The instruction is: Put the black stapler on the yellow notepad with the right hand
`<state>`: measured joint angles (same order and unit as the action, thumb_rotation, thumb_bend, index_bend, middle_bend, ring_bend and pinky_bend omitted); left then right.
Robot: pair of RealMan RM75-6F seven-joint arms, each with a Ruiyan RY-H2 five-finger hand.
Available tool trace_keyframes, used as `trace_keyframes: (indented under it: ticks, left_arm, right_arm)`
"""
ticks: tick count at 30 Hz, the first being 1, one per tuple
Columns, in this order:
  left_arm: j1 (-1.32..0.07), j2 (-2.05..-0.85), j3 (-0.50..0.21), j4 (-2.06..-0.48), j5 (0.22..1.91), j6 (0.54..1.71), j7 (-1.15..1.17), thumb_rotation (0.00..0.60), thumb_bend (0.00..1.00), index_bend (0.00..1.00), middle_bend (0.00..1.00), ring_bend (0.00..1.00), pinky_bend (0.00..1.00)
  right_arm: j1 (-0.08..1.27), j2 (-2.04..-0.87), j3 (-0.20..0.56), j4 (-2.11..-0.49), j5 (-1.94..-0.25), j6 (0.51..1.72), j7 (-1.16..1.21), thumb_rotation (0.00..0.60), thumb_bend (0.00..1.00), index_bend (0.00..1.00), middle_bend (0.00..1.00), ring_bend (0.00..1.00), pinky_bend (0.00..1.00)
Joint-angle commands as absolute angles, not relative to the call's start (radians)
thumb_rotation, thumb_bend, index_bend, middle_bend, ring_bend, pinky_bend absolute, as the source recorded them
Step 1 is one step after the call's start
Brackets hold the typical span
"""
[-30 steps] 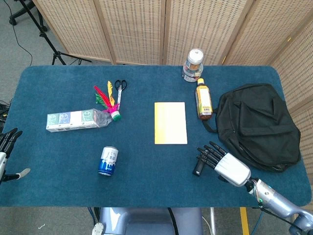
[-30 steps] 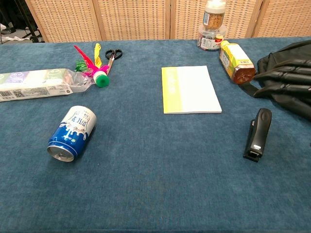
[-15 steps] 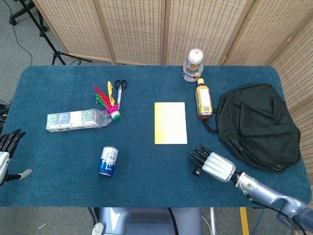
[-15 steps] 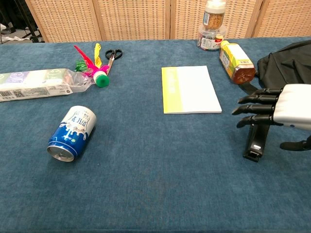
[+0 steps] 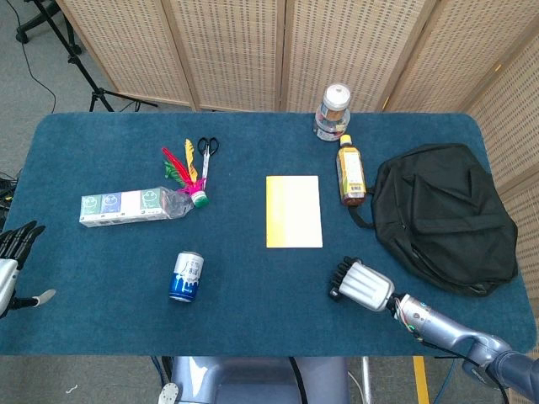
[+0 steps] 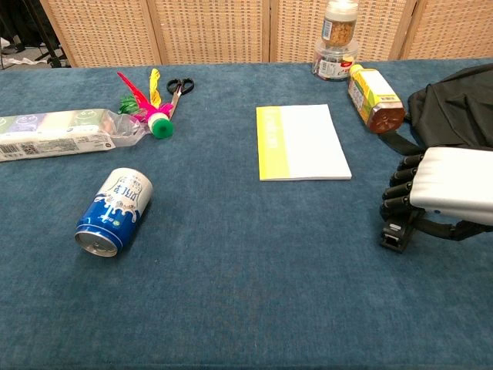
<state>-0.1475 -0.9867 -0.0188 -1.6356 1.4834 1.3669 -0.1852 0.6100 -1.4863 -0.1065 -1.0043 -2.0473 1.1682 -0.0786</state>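
While the right hand [image 6: 431, 193] curls its fingers over the black stapler [image 6: 393, 235] right of the table's middle, grip unconfirmed, the yellow notepad [image 5: 294, 211] lies bare mid-table.

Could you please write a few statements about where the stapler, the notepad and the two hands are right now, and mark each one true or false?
1. The black stapler lies on the yellow notepad. False: it is on the blue table, off the notepad's right front corner.
2. The right hand is down over the stapler, covering most of it. True.
3. The blue can stands upright. False: it lies on its side.
4. The left hand is at the table's left edge, holding nothing. True.
5. The scissors rest on the notepad. False: they lie far to its left, by the feathered shuttlecock.
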Motion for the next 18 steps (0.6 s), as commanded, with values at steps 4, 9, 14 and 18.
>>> trace_keyframes:
  ticks: [4,9,14,18]
  left_arm:
    - [-0.153,-0.986,-0.023,-1.633,1.47,1.352,-0.19,0.6,0.0,0.0,0.0,0.0,0.0]
    - [-0.16,-0.987,-0.027,-1.633,1.457,1.336,-0.186,0.6,0.0,0.0,0.0,0.0,0.0]
    - [-0.168,-0.985,-0.034,-1.635,1.441,1.321,-0.186,0.6,0.0,0.0,0.0,0.0,0.0]
    - [-0.171,-0.985,-0.035,-1.633,1.434,1.311,-0.188,0.6,0.0,0.0,0.0,0.0,0.0]
  right_arm:
    - [0.623,-1.475,-0.081,-0.99,-2.055,1.321,-0.077,0.6,0.78,0.56,0.51,0.43,0.38]
    - [0.694,-1.428,-0.01,-1.055,-2.001,1.282,-0.091,0.6,0.82,0.56,0.51,0.43,0.38]
    - [0.8,-1.446,0.101,-1.092,-1.864,1.122,-0.087,0.6,0.85,0.56,0.51,0.43,0.38]
    - [0.854,-1.503,0.151,-1.073,-1.765,1.003,-0.113,0.6,0.85,0.56,0.51,0.43,0.38]
